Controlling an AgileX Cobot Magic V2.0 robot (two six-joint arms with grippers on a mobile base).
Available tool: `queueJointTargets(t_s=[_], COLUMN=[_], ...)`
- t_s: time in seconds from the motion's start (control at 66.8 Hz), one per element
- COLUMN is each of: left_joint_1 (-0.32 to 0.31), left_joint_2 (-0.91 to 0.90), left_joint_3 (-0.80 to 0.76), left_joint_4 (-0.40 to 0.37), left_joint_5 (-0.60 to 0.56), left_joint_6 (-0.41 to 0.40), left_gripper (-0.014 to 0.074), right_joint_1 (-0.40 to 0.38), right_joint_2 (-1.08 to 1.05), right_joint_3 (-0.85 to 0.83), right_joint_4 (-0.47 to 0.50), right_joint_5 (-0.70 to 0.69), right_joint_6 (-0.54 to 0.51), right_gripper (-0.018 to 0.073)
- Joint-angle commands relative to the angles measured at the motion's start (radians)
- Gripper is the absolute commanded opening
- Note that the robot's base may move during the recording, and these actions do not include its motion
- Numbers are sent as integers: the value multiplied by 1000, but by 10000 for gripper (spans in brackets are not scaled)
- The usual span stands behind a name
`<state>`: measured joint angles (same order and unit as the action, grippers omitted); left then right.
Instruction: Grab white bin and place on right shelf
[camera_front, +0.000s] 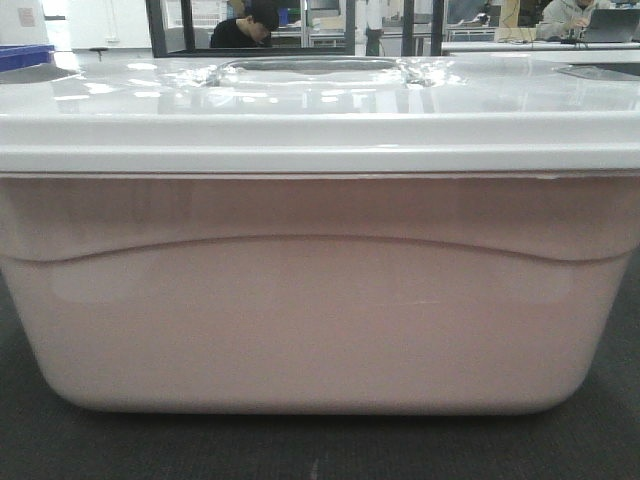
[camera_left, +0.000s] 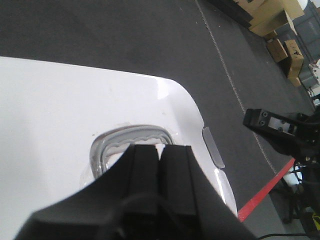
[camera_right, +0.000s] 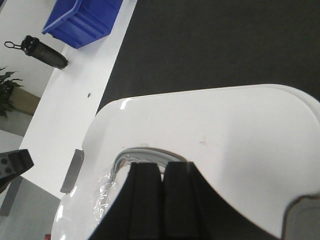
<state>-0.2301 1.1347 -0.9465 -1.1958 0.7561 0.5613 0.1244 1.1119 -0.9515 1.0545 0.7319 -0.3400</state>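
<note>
The white bin (camera_front: 320, 320) sat flat on a dark grey surface (camera_front: 320, 450). It filled almost the whole front view. Its shiny white lid (camera_front: 320, 100) was shut on top.

In the middle of the bin, the lid had a see-through handle hollow (camera_left: 107, 145). The left end effector (camera_left: 160, 148) was right over it. Its two black fingers (camera_left: 145, 165) were pressed together, so it was closed.

The right end effector (camera_right: 161, 167) was over the same handle hollow (camera_right: 131, 152). It was closed too. I could not tell if either one touched the lid.

Well away from the bin, a blue bin (camera_right: 82, 17) and a black bottle (camera_right: 42, 51) were on a white strip (camera_right: 65, 110). Far behind the bin, a person in black (camera_front: 245, 30) was bent over.
</note>
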Motion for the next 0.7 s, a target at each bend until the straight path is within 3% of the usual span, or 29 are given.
queueJointTargets(t_s=[0.0, 0.21, 0.314, 0.419, 0.509, 0.614, 0.689], left_joint_1=[30, 117, 136, 139, 139, 141, 150], left_joint_2=[28, 81, 82, 82, 82, 82, 82], left_joint_3=[-53, -65, -65, -65, -65, -65, -65], left_joint_4=[-97, -129, -127, -124, -124, -124, -124], left_joint_5=[18, 140, 177, 181, 181, 157, 119], left_joint_6=[30, 65, 84, 87, 87, 87, 87], left_gripper=[-118, -113, -102, 5, 174, 321, 341], right_joint_1=[-4, -20, -20, -20, -20, -23, -39], right_joint_2=[37, 141, 163, 182, 187, 185, 185], right_joint_3=[-40, -40, -40, -40, -40, -40, -40], right_joint_4=[119, 278, 351, 367, 367, 367, 371], right_joint_5=[8, 105, 143, 142, 128, 98, 84], right_joint_6=[-45, -219, -250, -252, -252, -252, -252], right_gripper=[75, 81, 158, 359, 533, 580, 579])
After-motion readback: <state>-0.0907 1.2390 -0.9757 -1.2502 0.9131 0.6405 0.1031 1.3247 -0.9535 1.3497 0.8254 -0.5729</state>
